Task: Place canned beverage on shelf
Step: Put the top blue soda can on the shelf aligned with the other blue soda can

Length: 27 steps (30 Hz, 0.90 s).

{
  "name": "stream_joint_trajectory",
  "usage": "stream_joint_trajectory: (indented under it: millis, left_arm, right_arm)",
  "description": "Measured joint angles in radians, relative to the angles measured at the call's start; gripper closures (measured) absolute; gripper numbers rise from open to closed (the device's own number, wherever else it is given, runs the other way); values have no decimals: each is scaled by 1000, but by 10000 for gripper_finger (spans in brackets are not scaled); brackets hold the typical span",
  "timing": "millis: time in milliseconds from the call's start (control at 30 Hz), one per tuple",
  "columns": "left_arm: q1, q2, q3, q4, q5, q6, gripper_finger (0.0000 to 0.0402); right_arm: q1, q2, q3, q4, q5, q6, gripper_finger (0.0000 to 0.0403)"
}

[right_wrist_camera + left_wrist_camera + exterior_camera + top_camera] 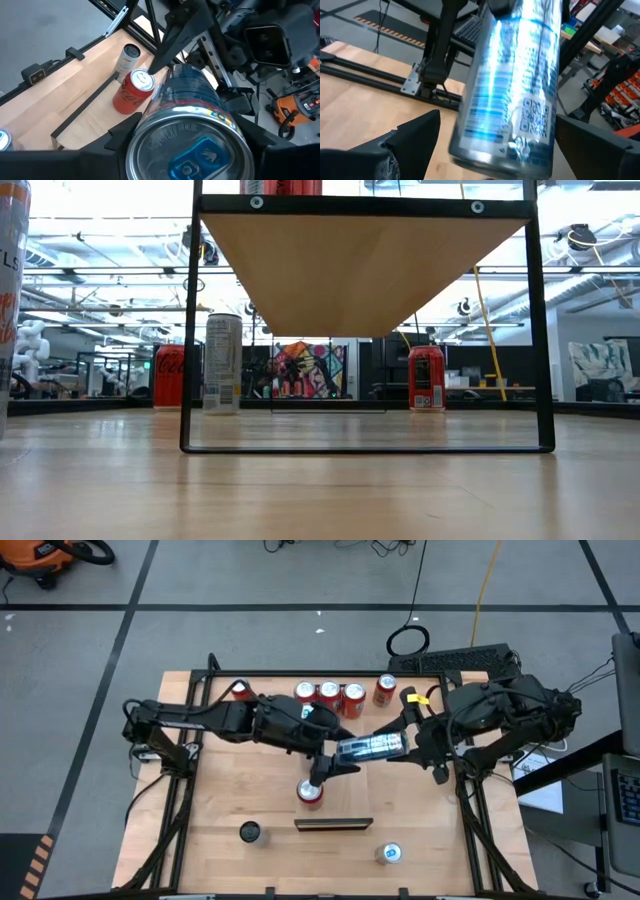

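Red upright drink can with a silver top [310, 792] taken as landmark, standing on the raised pale wooden shelf [230, 790]. Just above it and a little to the right arm's side, a silver-and-blue printed beverage can [368, 748], carried sideways and clear of the desk. Clamped on its body near one end, the right gripper [400, 743]; pull-tab top turned toward the right wrist camera. At the held can's other end, almost directly over the red can, the left gripper [333, 766], its fingers [410, 145] spread wide, one on each side of the silver-and-blue can with a gap on both sides.

Just beside the red can, on the side away from the arms, the thin black front edge of the shelf's frame. Near the red can, past the edge's end, a slim pale can with a dark top [248, 831]. Well apart from the red can, along the desk's far edge, a row of three red cans [328, 692].

Pale-wood shelf board in a black metal frame [360, 270], seen from underneath in the low view, raised above the desk. Held can not on it; the red can stands on it.
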State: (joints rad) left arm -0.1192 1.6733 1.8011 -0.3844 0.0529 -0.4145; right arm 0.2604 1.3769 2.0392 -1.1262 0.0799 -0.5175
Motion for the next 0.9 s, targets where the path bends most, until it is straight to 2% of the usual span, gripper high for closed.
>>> stream_joint_trajectory:
  millis: [100,500,733,900]
  left_arm:
    - [0,-1,0,3,-1,0,31]
    - [0,-1,0,0,-1,-21,130]
    - [-1,-2,0,9,-1,-20,143]
    - [0,-5,0,17,-2,-26,144]
  right_arm:
    - [0,0,0,0,-1,4,193]
    - [0,0,0,0,-3,4,193]
    - [0,-1,0,0,-3,7,185]
    - [1,-1,0,2,-3,34,140]
